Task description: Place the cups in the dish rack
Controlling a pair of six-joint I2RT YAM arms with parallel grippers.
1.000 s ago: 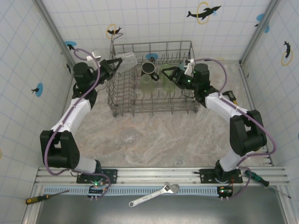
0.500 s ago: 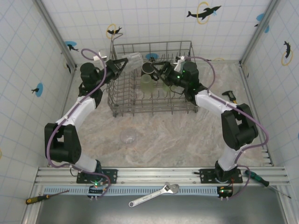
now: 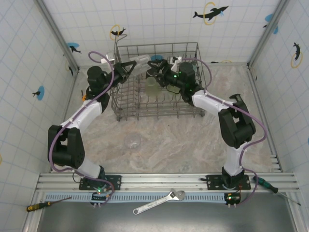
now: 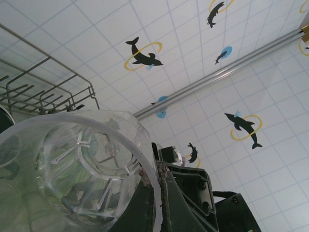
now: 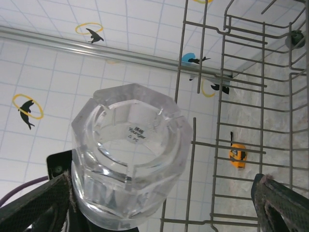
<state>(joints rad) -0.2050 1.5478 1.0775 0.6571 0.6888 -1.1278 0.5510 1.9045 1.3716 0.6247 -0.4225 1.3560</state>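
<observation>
The grey wire dish rack [image 3: 124, 103] stands at the back of the table. My left gripper [image 3: 131, 65] is over its back left corner, shut on the rim of a clear cup [image 3: 141, 59]. In the left wrist view the cup [image 4: 72, 159] has its rim pinched between the fingers [image 4: 145, 203]. My right gripper [image 3: 156, 70] reaches left across the rack, open. In the right wrist view a clear faceted cup [image 5: 130, 164] shows base-on between its wide-open fingers [image 5: 34, 203]; whether they touch it I cannot tell. A light-green cup [image 3: 151, 83] sits in the rack. Another clear cup [image 3: 132, 141] lies on the table.
An orange tape measure [image 5: 237, 155] lies on the table beyond the rack wires [image 5: 241, 96]. Rack tines [image 4: 48, 92] are just behind the held cup. Tiled walls close in left, back and right. A wrench [image 3: 158, 202] and screwdrivers [image 3: 48, 204] lie on the near rail.
My right gripper has swung left across the rack toward the left gripper's cup. The left gripper has carried the clear cup a little right, over the rack.
</observation>
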